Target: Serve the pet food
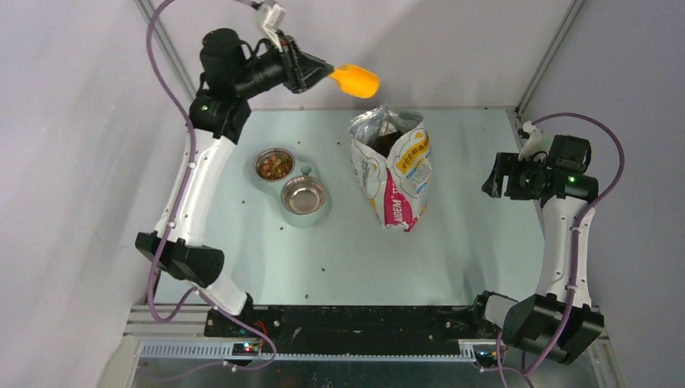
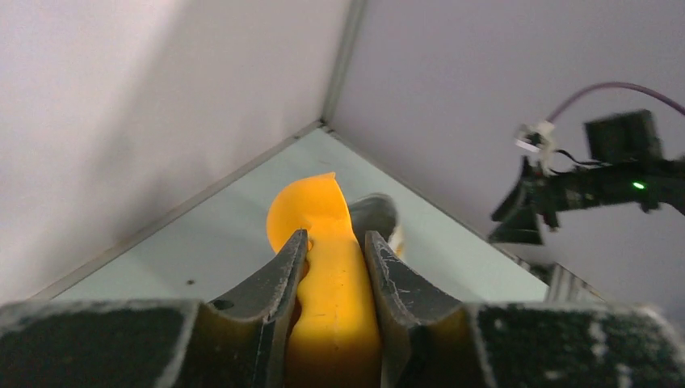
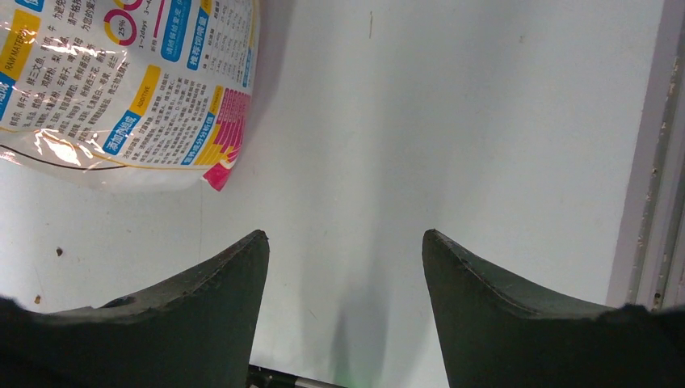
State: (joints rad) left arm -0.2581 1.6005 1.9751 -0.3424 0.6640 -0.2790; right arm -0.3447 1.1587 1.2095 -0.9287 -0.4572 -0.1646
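Left gripper [image 2: 335, 236] clamps orange scoop [image 1: 355, 80] beyond the bag [image 1: 393, 170] (right gripper [image 3: 343, 267] gapes, empty); 1 bowl [image 1: 258, 166] holds pet food [image 1: 275, 166].

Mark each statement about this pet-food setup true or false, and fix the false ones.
1. The left gripper holds the orange scoop. True.
2. Both steel bowls are full. False: pet food lies only in the far bowl; the near bowl is empty.
3. The bag stands open. True.
4. The right gripper grips the bag. False: its fingers stand open, apart from it.
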